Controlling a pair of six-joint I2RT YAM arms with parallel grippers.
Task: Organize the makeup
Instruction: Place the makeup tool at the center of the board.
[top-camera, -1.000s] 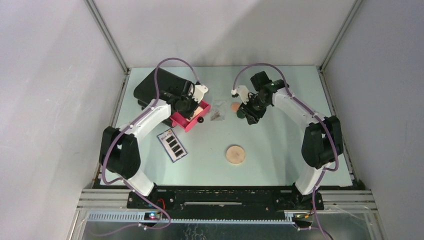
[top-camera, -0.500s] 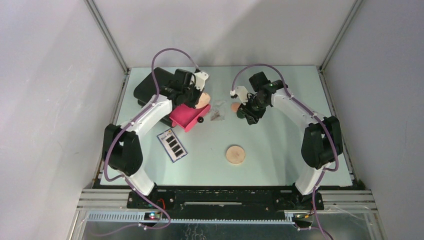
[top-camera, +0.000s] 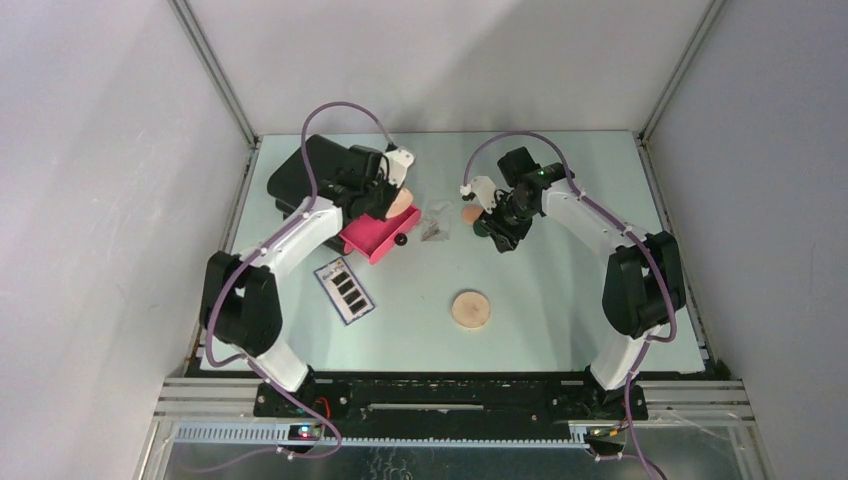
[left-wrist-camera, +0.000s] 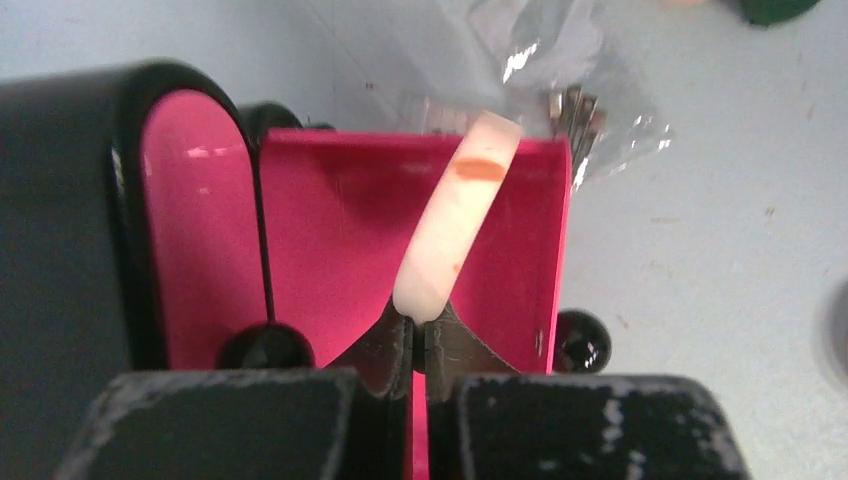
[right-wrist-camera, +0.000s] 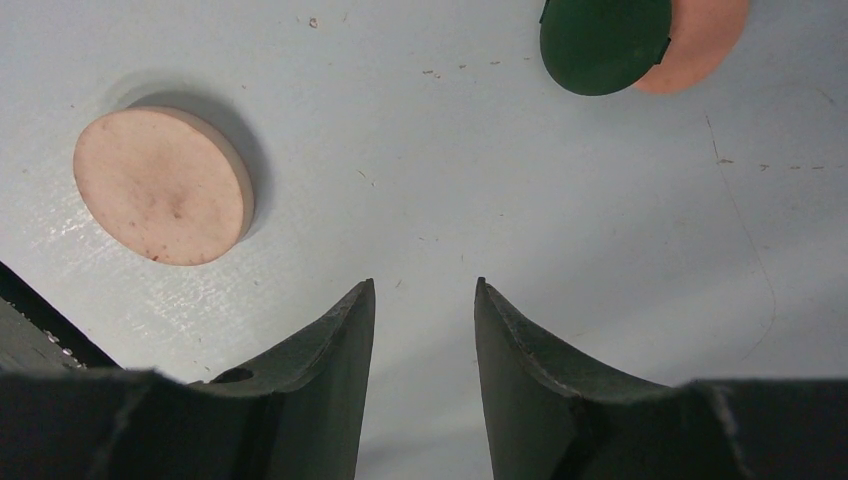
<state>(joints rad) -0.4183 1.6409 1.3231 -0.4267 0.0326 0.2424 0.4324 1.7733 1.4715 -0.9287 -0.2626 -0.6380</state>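
My left gripper (left-wrist-camera: 420, 325) is shut on the lower edge of a tan round disc (left-wrist-camera: 455, 220), holding it on edge over the open pink drawer (left-wrist-camera: 330, 250). From above, that disc (top-camera: 400, 204) hangs at the drawer's far corner. My right gripper (right-wrist-camera: 422, 300) is open over bare table. A dark-green round (right-wrist-camera: 605, 42) overlaps a peach round (right-wrist-camera: 705, 40) ahead of it to the right. A second tan disc (right-wrist-camera: 160, 185) lies ahead to the left. A clear packet (top-camera: 435, 222) lies between the arms, and a flat palette (top-camera: 345, 290) sits near the left arm.
The black box (top-camera: 320, 175) stands at the back left, with the pulled-out pink drawer (top-camera: 372, 240) reaching toward the packet. Two black knobs (left-wrist-camera: 580, 340) stick out of the drawer fronts. The second tan disc (top-camera: 470, 309) lies alone mid-table. Walls enclose three sides.
My left gripper has risen and drawn back a little with the tan disc, from low in the drawer to above its far corner. The right arm has barely shifted.
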